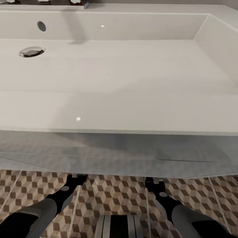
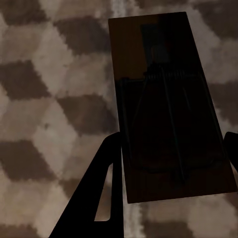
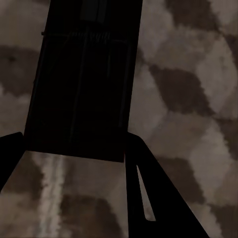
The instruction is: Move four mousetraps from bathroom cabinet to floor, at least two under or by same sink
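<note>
The white bathroom sink (image 1: 132, 66) is taking up the upper part of the head frame, its chrome drain (image 1: 31, 51) at upper left. Below it, both arms are reaching under the vanity over the bathroom floor (image 1: 112, 195). The left gripper (image 2: 171, 148) is grasping a mousetrap (image 2: 168, 109) (dark, wire spring showing); the right gripper (image 3: 74, 148) is clasping another mousetrap (image 3: 82, 79).
</note>
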Controlling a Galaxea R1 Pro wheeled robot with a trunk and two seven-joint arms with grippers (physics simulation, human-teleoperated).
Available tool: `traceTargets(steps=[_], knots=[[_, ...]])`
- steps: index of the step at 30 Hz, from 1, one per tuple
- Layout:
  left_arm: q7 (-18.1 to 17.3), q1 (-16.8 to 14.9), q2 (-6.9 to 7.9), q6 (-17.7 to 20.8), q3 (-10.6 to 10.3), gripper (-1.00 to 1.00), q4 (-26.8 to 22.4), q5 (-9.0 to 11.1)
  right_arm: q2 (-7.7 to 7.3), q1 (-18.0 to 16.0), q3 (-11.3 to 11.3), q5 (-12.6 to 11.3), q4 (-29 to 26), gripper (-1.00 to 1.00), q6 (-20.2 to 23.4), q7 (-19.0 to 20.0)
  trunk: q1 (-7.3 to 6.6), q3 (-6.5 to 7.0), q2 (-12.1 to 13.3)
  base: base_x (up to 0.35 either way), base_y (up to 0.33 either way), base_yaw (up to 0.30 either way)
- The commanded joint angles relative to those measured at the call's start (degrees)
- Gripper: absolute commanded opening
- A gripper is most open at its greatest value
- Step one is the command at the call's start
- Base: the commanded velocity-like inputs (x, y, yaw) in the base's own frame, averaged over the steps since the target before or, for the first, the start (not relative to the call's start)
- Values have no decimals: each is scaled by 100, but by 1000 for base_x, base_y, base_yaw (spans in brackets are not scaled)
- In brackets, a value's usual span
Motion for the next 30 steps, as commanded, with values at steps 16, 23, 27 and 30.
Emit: traceTargets(steps=[16,23,27,30], knots=[[39,-2,-6,6,-52,-100,67,15,1,-3,37,8,116,-100,-9,-31,-1,-3,-1,2,0,0],[33,-2,-34,25,-58,-100,159,8,1,3,36,10,233,-100,-80,-31,-1,-3,-1,0,0,0],[32,-2,-56,35,-59,-100,211,6,-3,18,36,6,248,-100,-119,-31,-1,-3,-1,0,0,0],[32,1,-77,40,-58,-100,226,4,-6,21,36,3,251,-100,-133,-31,-1,-3,-1,0,0,0]])
